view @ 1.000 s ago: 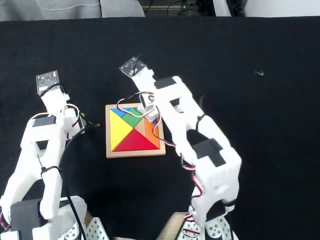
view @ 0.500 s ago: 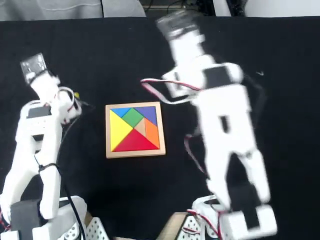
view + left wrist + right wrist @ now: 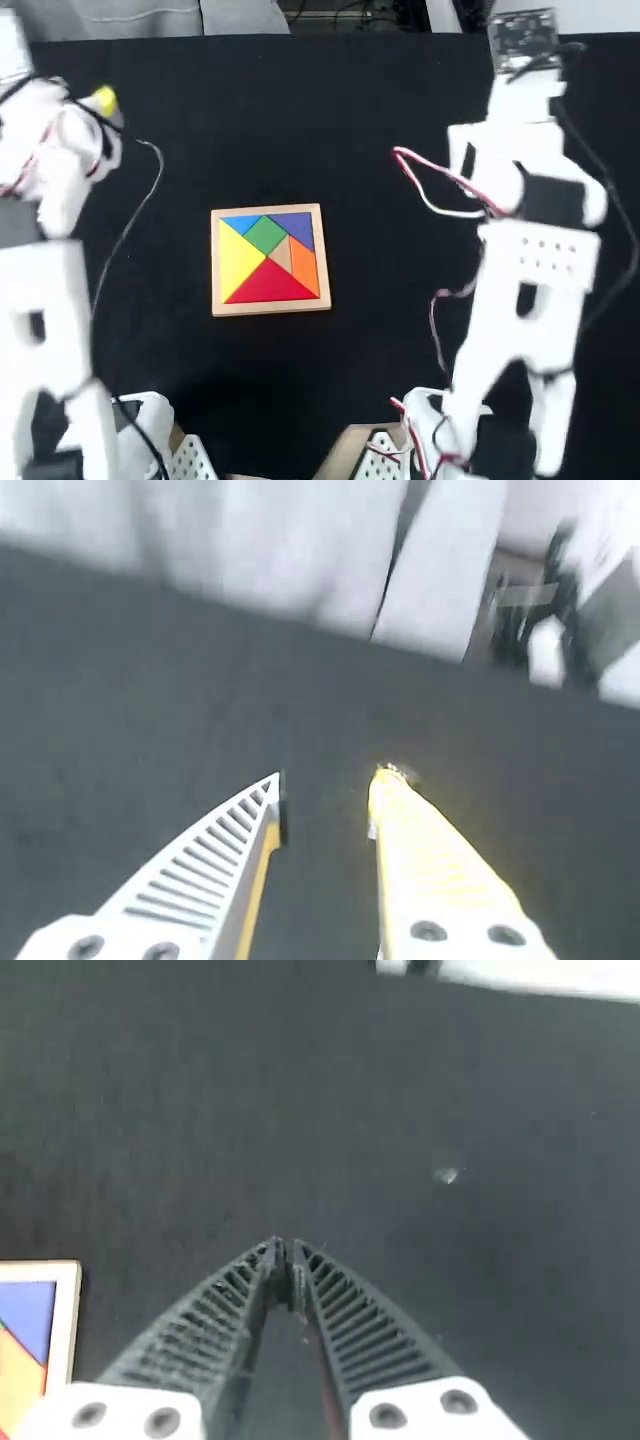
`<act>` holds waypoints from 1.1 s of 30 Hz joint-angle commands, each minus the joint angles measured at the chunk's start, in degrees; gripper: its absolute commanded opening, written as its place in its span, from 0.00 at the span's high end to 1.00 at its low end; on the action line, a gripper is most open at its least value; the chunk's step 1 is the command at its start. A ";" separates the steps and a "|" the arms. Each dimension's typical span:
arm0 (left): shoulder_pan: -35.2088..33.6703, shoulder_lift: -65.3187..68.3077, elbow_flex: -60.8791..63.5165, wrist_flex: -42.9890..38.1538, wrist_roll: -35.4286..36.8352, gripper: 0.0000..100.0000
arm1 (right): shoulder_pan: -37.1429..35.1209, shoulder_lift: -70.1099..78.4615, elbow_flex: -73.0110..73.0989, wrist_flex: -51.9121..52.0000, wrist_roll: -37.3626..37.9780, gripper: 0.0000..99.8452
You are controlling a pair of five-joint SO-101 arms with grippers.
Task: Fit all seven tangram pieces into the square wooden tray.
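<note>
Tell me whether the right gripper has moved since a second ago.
Yes. The right gripper, over the wooden tray before, has swung off to the tray's right and is shut above the black table.

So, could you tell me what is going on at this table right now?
The square wooden tray lies mid-table, and the coloured tangram pieces fill it edge to edge, so the puzzle looks finished. Neither arm is touching it. The left gripper is open and empty above the black cloth on the left side. The right gripper is shut on nothing, off to the tray's right.
</note>
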 commanded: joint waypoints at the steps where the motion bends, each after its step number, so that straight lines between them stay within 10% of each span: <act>1: 0.75 -12.04 -7.08 3.52 -0.62 0.85 | 0.79 -8.75 -6.11 5.01 -0.88 0.99; 15: 0.40 -48.18 -6.20 13.19 -7.91 0.84 | 0.79 -46.90 -9.01 22.59 -0.62 0.99; 33: 11.65 -71.91 25.27 17.67 -8.62 0.78 | -11.34 -69.49 0.22 29.19 -4.57 0.99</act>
